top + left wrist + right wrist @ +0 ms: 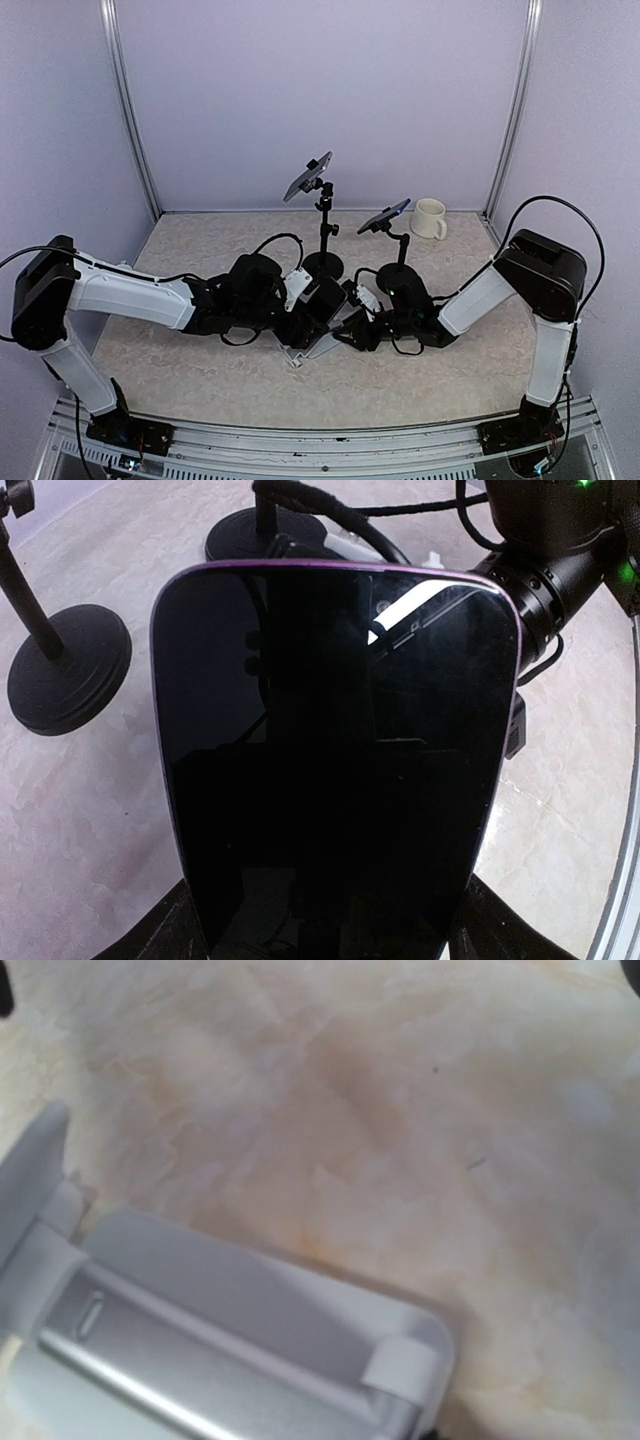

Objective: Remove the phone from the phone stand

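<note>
Robotics lab test cell. Plain pale wall panels on three sides, aluminium posts at corners. Marble-pattern worktop. Slotted metal rail at 6 o'clock carrying two robot arms, cables exposed. Tall black stands at 12 o'clock, mug at 1 o'clock.
</note>
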`<state>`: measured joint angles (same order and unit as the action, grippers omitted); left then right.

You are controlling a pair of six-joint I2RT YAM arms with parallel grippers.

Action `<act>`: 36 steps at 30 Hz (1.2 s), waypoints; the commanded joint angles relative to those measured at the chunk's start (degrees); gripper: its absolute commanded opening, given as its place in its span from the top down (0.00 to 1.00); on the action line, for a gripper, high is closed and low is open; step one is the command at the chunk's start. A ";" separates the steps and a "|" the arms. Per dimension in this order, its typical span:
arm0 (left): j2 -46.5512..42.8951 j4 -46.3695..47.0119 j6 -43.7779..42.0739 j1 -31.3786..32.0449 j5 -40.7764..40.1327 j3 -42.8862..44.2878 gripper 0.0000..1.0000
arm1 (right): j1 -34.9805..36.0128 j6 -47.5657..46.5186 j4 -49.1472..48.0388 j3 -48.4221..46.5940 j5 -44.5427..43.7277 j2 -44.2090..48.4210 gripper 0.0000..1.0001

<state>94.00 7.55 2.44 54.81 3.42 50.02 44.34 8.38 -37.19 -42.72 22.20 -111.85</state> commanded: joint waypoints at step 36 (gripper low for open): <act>-6.02 -28.77 12.65 -38.11 -2.84 -5.55 0.49 | -0.48 0.65 -3.64 9.26 3.46 11.50 0.18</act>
<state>86.06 -22.02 16.14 16.93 0.54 44.14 44.29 8.60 -38.94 -34.50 24.49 -102.67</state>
